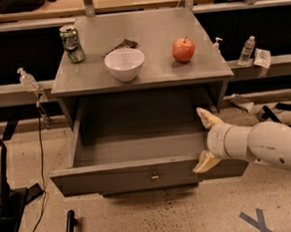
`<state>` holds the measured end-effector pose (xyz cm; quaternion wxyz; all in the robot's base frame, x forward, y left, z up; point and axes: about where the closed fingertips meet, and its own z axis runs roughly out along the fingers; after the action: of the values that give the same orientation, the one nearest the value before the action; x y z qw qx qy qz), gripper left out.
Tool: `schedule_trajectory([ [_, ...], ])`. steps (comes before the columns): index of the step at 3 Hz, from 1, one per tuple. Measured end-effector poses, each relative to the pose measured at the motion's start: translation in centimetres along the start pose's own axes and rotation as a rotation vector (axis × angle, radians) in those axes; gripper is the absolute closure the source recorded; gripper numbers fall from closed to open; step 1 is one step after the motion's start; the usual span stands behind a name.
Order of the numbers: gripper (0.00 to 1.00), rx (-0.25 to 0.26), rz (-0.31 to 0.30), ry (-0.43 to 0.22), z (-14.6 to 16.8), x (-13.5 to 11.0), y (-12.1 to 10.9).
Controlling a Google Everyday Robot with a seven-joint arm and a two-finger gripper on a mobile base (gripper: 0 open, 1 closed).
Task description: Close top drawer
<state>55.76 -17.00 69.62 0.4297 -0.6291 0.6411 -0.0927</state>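
Nearest you: the wide grey top drawer (115,177) stands pulled well out of the grey cabinet (92,72). Its flat front panel faces the floor side of the view, with a small metal knob (153,176) at centre. The deep box looks empty.

Gripper: the pale two-finger gripper (207,139) on the white arm (267,144) sits at the drawer's right end. Jaws are spread wide and hold nothing. One fingertip lies at the top edge of the front panel near its right corner; the other fingertip (209,117) points up by the right side wall, further back. You cannot tell whether either tip is touching the drawer.

Step in hand, as judged: pushing the drawer closed. The drawer is partly pushed in but still well open.

Next move, as judged: you need contact on the outer face of the front panel and a continued straight push toward the cabinet. A push at the right corner could skew the box on its runners, so a contact point nearer the knob would serve better. Keep the far fingertip out of the gap between side wall and cabinet frame.

Further back, on the cabinet top: a white round bowl (124,64), a red apple (183,49), a green drink can (72,43), and a small dark wrapper-like item (123,43) behind the bowl. A gentle close should spare them.
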Motion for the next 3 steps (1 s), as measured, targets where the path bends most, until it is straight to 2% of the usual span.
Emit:
schedule_trajectory([
  [1, 0.0, 0.055, -0.002, -0.014, 0.4, -1.1, -3.6],
  [2, 0.0, 0.08, 0.004, -0.025, 1.3, -1.9, -6.4],
  [3, 0.0, 0.081, 0.037, -0.03, 2.5, -1.5, -7.9],
])
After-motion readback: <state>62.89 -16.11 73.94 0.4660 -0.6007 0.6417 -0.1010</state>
